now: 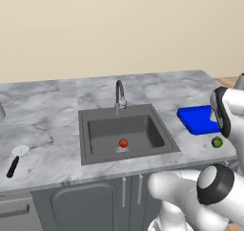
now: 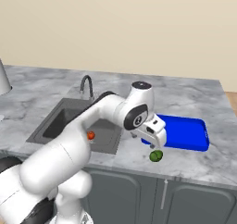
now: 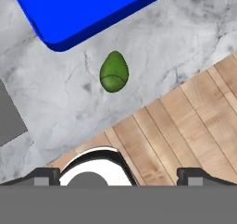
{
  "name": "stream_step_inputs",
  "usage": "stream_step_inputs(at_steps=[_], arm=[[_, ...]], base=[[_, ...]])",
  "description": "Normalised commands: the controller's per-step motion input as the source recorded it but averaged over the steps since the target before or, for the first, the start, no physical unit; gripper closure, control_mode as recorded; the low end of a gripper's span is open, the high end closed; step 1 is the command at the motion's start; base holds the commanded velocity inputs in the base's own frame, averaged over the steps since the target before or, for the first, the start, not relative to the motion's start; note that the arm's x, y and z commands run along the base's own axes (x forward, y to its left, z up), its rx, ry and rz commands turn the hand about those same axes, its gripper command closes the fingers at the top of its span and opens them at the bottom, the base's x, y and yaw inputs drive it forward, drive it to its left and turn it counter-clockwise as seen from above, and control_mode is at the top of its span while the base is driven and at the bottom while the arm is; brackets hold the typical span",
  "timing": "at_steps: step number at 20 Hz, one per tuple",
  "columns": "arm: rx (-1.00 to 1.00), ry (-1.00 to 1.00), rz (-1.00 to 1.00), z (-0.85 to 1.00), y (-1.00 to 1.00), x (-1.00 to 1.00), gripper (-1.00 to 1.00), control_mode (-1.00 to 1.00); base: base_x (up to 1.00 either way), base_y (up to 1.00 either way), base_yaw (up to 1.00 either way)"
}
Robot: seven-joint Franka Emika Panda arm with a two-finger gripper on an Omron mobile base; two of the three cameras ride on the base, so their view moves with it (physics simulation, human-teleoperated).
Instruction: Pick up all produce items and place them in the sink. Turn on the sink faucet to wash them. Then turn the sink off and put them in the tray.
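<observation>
The red-orange produce item [image 1: 123,142] lies on the floor of the sink [image 1: 86,130] beside the drain, below the faucet [image 1: 119,94]; it is also visible past my arm [image 2: 90,135]. The green produce item [image 2: 156,156] rests on the marble counter close to the front edge, just in front of the blue tray [image 2: 185,133]. My gripper [image 2: 155,146] hangs near the green item, off to one side, open and holding nothing. In the hand view the green item [image 3: 114,71] lies ahead, between the widely spread fingertips [image 3: 46,174] and the tray [image 3: 92,10].
A black-handled utensil with a white head [image 1: 16,158] lies on the counter left of the sink. The counter's front edge runs just beyond the green item, with wooden floor [image 3: 185,121] below. A pale object [image 2: 2,82] stands at the far left.
</observation>
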Motion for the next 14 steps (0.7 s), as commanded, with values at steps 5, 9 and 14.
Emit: stream_step_inputs(at_steps=[5, 9, 14], arm=[[0.00, 0.09, -0.09, -0.28, -0.31, 0.28, -1.00, -1.00], [0.00, 0.11, -0.05, -0.32, -0.23, 0.35, -1.00, -1.00], [0.00, 0.10, -0.01, -0.28, -0.16, 0.38, -1.00, -1.00]], base=[[0.00, 0.00, 0.00], [0.00, 0.00, 0.00], [0.00, 0.00, 0.00]])
